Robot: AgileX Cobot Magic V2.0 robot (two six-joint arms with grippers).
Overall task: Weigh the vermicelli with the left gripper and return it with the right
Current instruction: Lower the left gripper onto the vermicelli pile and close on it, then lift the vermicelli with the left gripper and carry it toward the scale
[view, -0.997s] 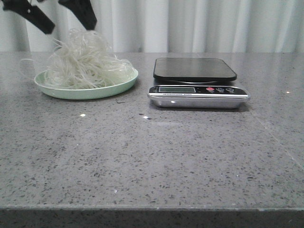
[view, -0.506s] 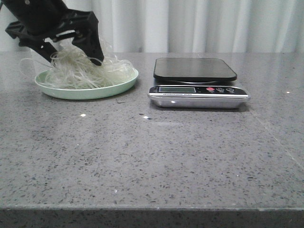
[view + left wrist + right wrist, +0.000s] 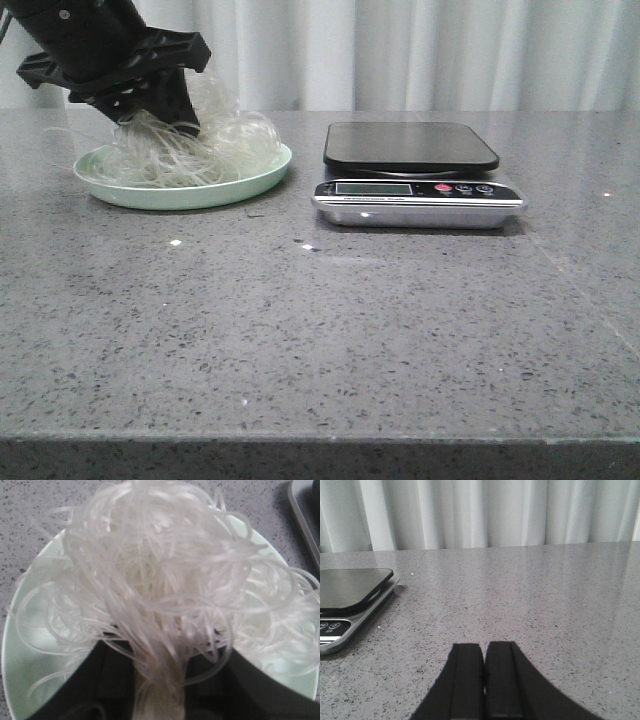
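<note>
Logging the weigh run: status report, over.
Left gripper shut on vermicelli, still on green plate. Right gripper shut, empty. Scale bare, path clear.

At the upper left of the front view, the left gripper came down from above the pile into the vermicelli and drew its fingers together, pinching a bundle of strands. The noodle heap, tall and fluffy a second earlier, was pressed lower and pulled toward the claw.
</note>
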